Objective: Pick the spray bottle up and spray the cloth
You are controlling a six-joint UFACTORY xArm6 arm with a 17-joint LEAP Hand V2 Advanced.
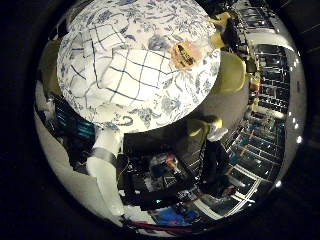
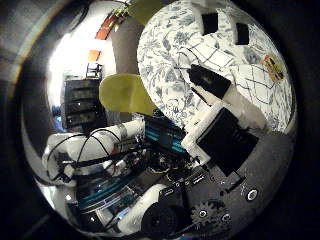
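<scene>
Above a round table (image 1: 165,107) with a floral cover, the hand (image 2: 225,130) hangs with fingers straight, clear of everything. A checked cloth (image 1: 132,75) lies on the cover — soft, limp. The spray bottle is visible, orange with a yellow label, beside the cloth. Such bottles are likely light and slick — best taken around the neck.

Both palm views look down from well above — sharing the floral-clothed table (image 1: 165,100) and checked cloth (image 1: 132,75).
</scene>
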